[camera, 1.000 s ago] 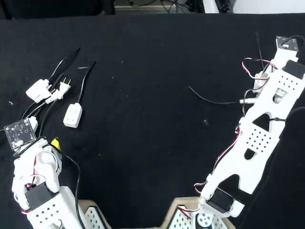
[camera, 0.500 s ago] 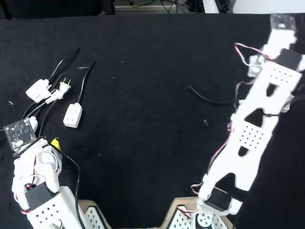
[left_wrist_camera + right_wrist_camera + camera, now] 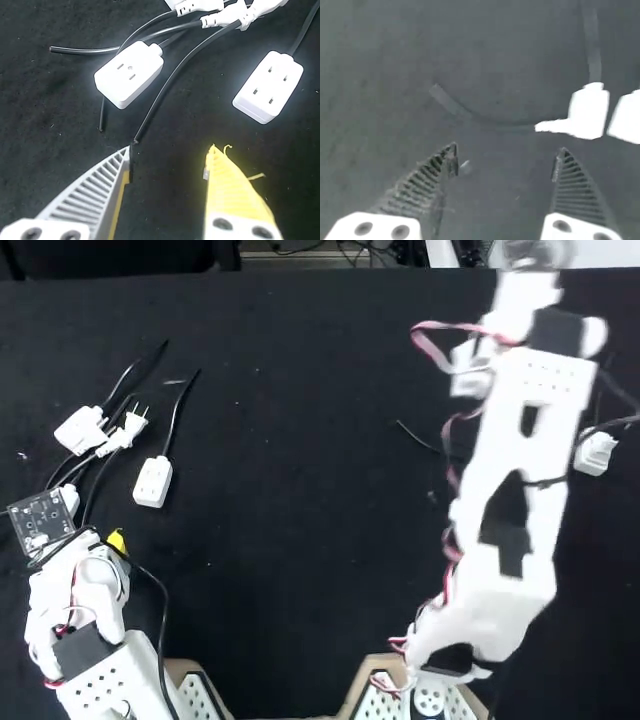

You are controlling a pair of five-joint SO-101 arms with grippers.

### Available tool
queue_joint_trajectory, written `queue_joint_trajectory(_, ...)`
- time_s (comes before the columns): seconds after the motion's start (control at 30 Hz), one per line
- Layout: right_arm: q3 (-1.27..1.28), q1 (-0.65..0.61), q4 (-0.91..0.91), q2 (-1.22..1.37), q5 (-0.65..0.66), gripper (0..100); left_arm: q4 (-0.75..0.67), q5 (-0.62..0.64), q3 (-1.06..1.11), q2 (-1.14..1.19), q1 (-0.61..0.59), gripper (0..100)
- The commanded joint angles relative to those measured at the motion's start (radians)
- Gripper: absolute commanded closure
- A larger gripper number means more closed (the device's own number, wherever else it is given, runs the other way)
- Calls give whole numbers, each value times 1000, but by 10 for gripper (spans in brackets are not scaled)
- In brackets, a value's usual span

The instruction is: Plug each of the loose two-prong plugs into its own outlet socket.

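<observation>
Right pincer (image 3: 506, 152), jaws apart and empty, has swung up off the counter (image 3: 300, 390) in the past second, leaving a white plug (image 3: 587, 114) joined to an outlet socket beneath. Left pincer (image 3: 169, 149), likewise apart, has not stirred above a single outlet (image 3: 129, 74) and a double outlet (image 3: 268, 86). One plug appears seated.

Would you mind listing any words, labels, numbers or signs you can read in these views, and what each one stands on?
No text can be read in any view.
single outlet socket: plain white face, no print visible.
double outlet socket: plain white face, no print visible.
small dark board by the left arm's wrist: any markings are too small to read.
</observation>
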Motion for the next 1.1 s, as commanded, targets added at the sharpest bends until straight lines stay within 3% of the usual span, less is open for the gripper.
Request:
queue_joint_trajectory(0.0, 268, -129, -153, -131, -12, 713, 2, 8, -13, -5, -8, 755)
queue_joint_trajectory(0.2, 619, -265, -405, -231, -118, 713, 2, 8, -13, -5, -8, 755)
queue_joint_trajectory(0.43, 964, -390, -661, -383, -126, 713, -5, 8, 4, -5, -8, 755)
queue_joint_trajectory(0.63, 1199, -397, -953, -403, -126, 720, -6, 8, 5, -5, -8, 755)
queue_joint_trajectory(0.83, 1296, -400, -1062, -403, -126, 994, -8, 6, 7, -5, -8, 755)
queue_joint_trajectory(1.07, 1379, -505, -1180, -397, -126, 825, -8, 6, 7, -5, -8, 755)
